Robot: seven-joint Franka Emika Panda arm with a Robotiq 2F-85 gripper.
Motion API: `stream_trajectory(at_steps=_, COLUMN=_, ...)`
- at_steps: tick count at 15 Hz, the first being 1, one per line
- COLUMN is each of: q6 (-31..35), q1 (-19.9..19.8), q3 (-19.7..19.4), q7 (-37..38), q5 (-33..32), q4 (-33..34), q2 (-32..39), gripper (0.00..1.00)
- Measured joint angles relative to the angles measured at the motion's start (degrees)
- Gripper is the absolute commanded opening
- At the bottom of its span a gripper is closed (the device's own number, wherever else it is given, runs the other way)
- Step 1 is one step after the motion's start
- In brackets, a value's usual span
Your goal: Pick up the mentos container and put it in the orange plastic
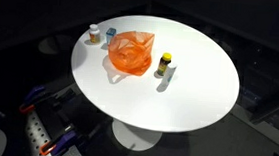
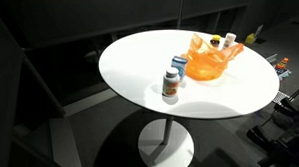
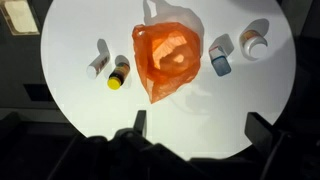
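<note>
A small blue and white container [image 3: 220, 61], apparently the mentos container, stands on the round white table [image 3: 200, 110] just beside the crumpled orange plastic [image 3: 165, 55]. It also shows in both exterior views [image 1: 110, 32] [image 2: 179, 63], as does the orange plastic [image 1: 131, 53] [image 2: 211, 59]. My gripper [image 3: 200, 125] is open and empty, high above the table's near part and well clear of all objects. The gripper does not show in either exterior view.
A white-lidded jar [image 3: 253, 42] [image 1: 93, 32] [image 2: 171, 86] stands by the blue container. On the orange plastic's other side are a dark bottle with a yellow cap [image 3: 118, 76] [image 1: 164, 63] [image 2: 230, 39] and a small white item [image 3: 100, 57]. The surroundings are dark.
</note>
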Motion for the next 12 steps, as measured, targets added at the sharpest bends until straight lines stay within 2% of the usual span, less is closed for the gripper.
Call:
stream_trajectory(at_steps=7, q6=0.0, q1=0.1, q3=0.0, q7=0.0, q5=0.0, q4=0.0, q2=0.0, gripper=1.00)
stream_trajectory(at_steps=12, q6=2.7, q1=1.0, q3=-0.2, q7=-0.5, q5=0.0, q4=1.2, q2=2.1, gripper=1.00)
